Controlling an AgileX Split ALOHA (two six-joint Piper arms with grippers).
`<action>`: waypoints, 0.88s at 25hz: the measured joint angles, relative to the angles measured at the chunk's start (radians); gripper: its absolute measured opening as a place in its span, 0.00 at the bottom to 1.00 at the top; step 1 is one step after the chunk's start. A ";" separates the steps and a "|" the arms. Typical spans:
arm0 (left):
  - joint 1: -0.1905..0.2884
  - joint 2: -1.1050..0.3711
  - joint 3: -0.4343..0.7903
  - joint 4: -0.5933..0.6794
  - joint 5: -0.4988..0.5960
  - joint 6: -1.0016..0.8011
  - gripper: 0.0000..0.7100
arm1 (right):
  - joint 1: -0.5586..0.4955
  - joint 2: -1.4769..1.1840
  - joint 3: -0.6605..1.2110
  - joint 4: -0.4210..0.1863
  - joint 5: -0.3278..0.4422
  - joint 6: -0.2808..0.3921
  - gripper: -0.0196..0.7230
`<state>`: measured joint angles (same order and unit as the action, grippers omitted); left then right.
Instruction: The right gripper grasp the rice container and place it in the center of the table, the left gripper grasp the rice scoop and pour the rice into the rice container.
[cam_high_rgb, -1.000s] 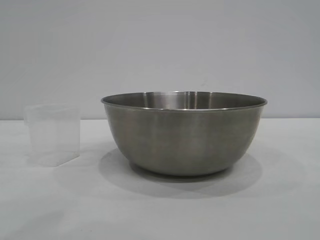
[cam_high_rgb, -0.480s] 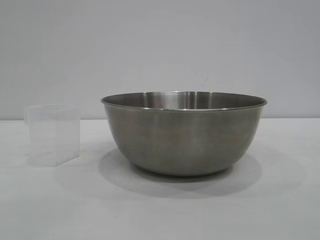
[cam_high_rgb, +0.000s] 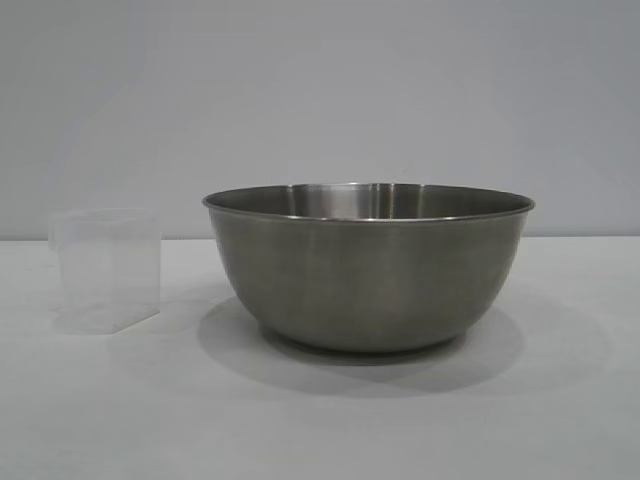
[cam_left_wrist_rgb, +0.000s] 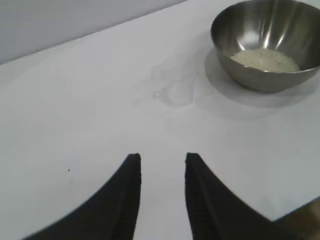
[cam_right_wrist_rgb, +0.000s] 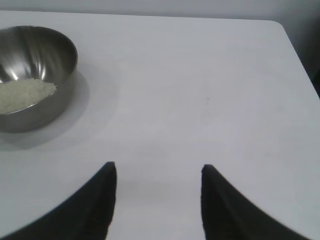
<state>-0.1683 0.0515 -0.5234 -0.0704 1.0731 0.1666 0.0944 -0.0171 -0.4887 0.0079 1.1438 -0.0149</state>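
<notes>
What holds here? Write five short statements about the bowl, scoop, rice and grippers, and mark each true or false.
1. The rice lies inside the bowl. True.
2. The scoop lies tipped on its side. False: it stands upright on the table.
3. The left gripper holds the scoop. False: its fingers are open and empty, away from the scoop.
4. The scoop touches the bowl. False: bare table shows between them.
5. The right gripper is open with nothing between its fingers. True.
</notes>
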 joint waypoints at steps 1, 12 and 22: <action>0.000 -0.015 0.011 0.024 0.008 -0.018 0.30 | 0.000 0.000 0.000 0.000 0.000 0.000 0.52; -0.001 -0.068 0.035 0.082 0.045 -0.086 0.30 | 0.000 0.000 0.000 0.000 0.000 0.000 0.52; 0.085 -0.068 0.039 0.024 0.045 -0.082 0.30 | 0.000 0.000 0.000 0.000 0.000 0.000 0.52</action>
<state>-0.0837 -0.0163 -0.4847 -0.0460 1.1177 0.0842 0.0944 -0.0171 -0.4887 0.0079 1.1438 -0.0149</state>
